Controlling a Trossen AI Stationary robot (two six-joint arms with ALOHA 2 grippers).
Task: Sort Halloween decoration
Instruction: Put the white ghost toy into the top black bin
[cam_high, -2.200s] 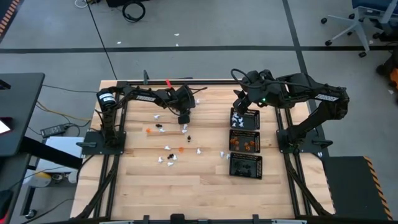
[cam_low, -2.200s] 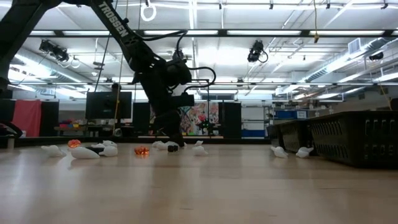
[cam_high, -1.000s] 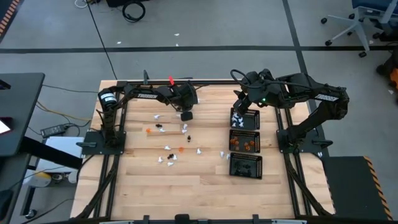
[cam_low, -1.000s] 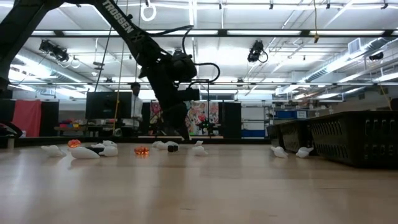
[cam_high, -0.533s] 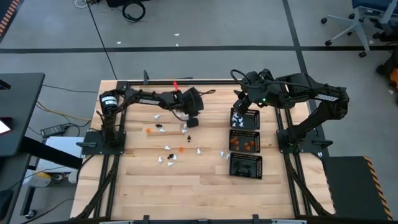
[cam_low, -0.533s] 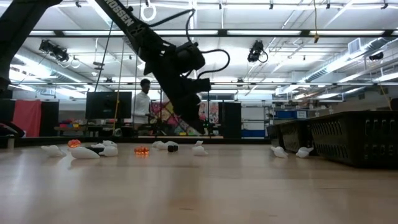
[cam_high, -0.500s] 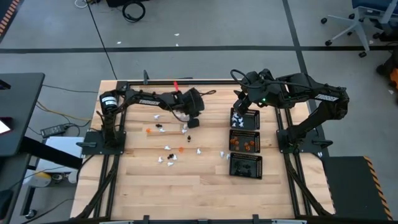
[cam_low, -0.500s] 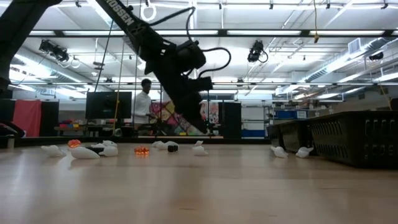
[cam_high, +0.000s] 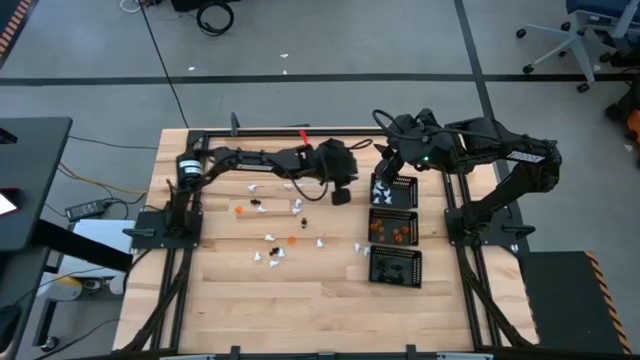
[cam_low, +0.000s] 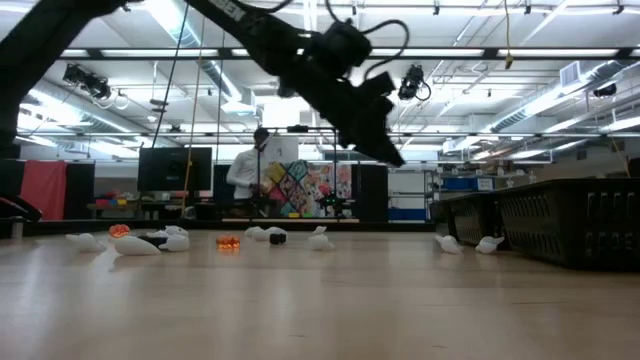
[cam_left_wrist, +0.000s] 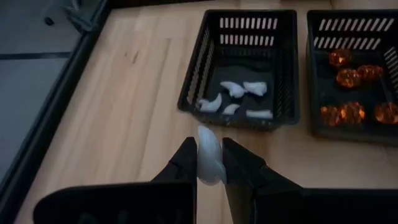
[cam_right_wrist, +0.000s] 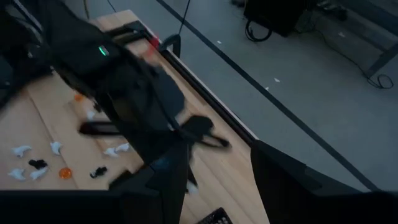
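White trinket (cam_left_wrist: 209, 157) carried toward the white-piece tray (cam_left_wrist: 244, 65)

The left gripper (cam_left_wrist: 209, 163), clenched on it, has swung from the scattered pile to just short of that tray; release looks next. The right gripper (cam_right_wrist: 214, 163), fingers spread, waits above it.

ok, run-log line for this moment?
left gripper: shut on white trinket | near white tray | right gripper: open, waiting

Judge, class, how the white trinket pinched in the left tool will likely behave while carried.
Probably light: the white trinket is far smaller than the left tool. Its smooth, glossy look suggests slipperiness. It seems stiff, standing upright between the fingers without drooping.
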